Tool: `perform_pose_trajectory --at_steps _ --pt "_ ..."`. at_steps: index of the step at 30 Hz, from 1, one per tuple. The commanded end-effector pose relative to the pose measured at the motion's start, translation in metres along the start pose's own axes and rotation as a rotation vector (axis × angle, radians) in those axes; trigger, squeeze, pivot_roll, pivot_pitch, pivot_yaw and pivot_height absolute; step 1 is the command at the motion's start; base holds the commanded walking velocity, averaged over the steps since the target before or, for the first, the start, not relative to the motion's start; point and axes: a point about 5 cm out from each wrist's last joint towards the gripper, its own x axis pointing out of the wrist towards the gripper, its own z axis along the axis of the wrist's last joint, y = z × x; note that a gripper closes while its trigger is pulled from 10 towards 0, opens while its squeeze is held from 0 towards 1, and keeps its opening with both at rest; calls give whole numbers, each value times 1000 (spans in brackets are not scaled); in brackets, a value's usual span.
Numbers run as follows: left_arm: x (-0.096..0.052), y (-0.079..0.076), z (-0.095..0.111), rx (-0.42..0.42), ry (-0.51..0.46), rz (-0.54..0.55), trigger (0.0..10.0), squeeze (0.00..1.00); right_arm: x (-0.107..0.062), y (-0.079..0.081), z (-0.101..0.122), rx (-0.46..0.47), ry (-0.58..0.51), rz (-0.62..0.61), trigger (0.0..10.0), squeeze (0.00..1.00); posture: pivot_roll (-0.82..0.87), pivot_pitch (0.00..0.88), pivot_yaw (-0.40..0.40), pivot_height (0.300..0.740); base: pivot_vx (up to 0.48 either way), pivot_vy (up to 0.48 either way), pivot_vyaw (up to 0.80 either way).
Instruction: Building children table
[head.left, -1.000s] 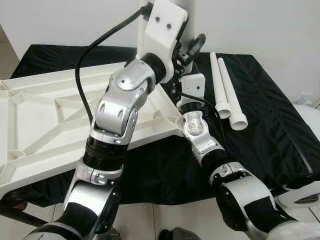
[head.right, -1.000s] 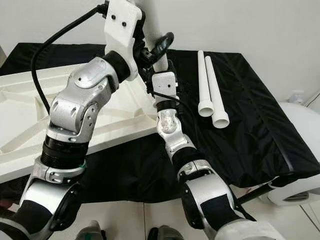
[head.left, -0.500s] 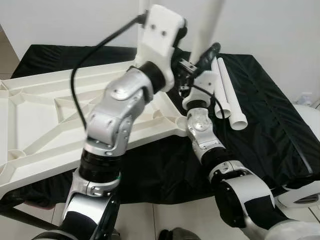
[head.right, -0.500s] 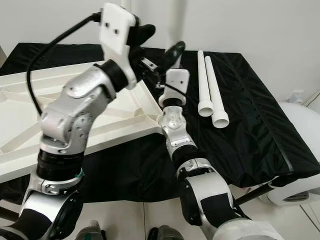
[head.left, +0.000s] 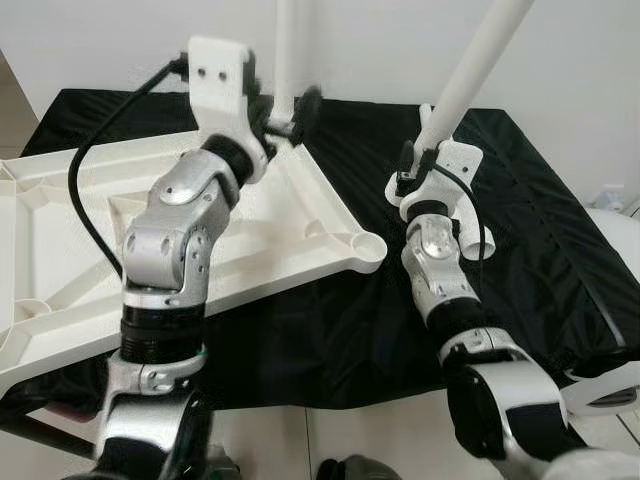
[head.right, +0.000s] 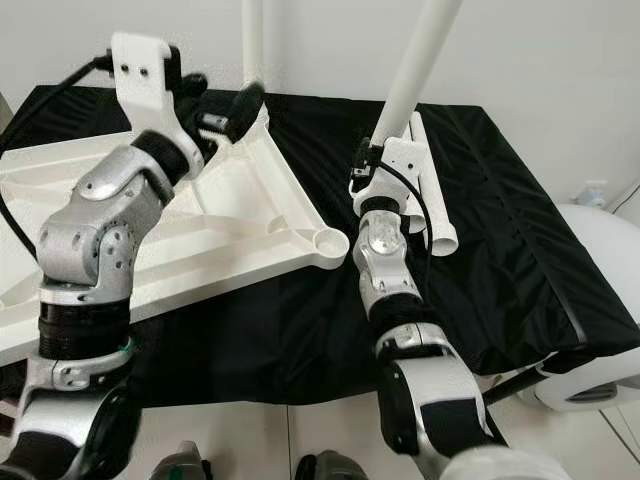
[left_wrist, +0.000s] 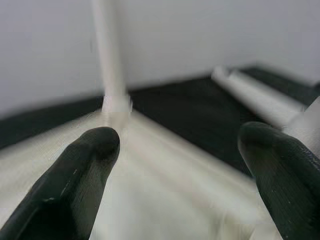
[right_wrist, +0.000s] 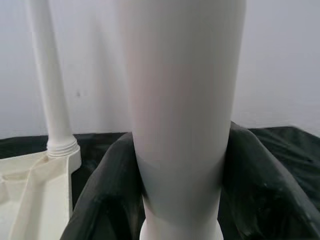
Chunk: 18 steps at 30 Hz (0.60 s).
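Note:
The white table top lies upside down on the black cloth. One white leg stands upright in its far corner socket. My left gripper hovers open just in front of that leg, and nothing sits between its fingers. My right gripper is shut on a second white leg. It holds the leg tilted up and to the right, above the cloth and to the right of the table top. Its black fingers clasp the leg on both sides. The near corner socket holds no leg.
Two more white legs lie side by side on the black cloth, partly hidden behind my right arm. A white wall stands behind. A white rounded object sits at the lower right beyond the cloth's edge.
My right gripper has carried its leg rightward, away from the table top's corner. My left arm has swung left and lowered, ending by the standing leg.

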Motion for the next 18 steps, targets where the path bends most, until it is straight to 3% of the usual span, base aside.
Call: perform_pose_trajectory --at_steps 1,11,18 --pt "3 -13 -7 90 9 -53 10000 0 1 1 7 15 -34 24 10000 0 97 0 -94 740 0 0 0" --pt "-2 -36 -48 115 119 -138 10000 0 -1 -7 8 17 -21 22 10000 0 94 0 -89 740 0 0 0" --pt "-6 -41 -60 168 104 -143 10000 0 -7 -7 8 32 -3 53 10000 0 95 0 -85 740 0 0 0"
